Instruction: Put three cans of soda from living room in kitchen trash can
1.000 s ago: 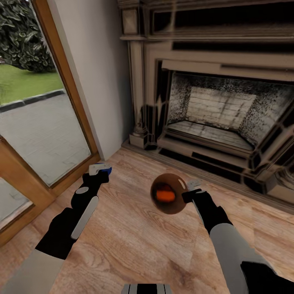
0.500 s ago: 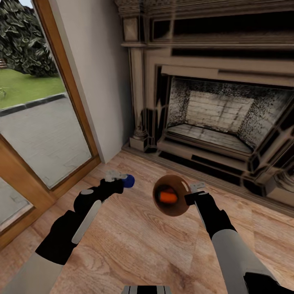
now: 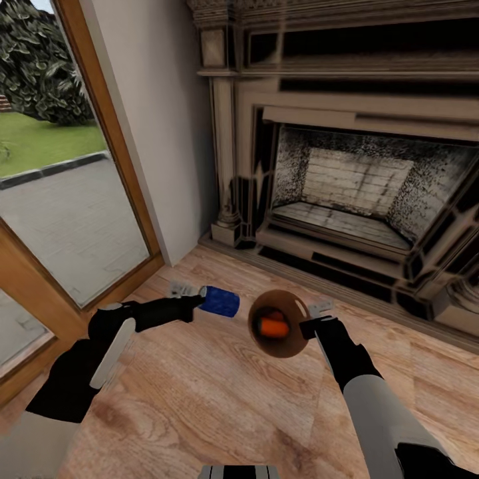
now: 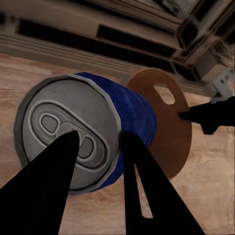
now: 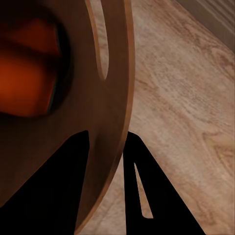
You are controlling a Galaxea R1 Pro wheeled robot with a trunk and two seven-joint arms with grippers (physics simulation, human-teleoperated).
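My right gripper is shut on the rim of the trash can and holds it above the wood floor, its coppery brown inside facing the head camera. An orange soda can lies inside it. The right wrist view shows the trash can's rim pinched between my right gripper's fingers and the orange can as a blur. My left gripper is shut on the dark blue soda can, held sideways just left of the bin. The left wrist view shows that can's silvery top and the bin beyond.
A dark ornate fireplace fills the far right, its hearth step running along the floor. A tall wood-framed glass door stands at the left, with a white wall between. Wood floor lies below both arms.
My left arm has swung right, carrying the blue can from beside the door frame to just left of the bin. The bin and right gripper have held still.
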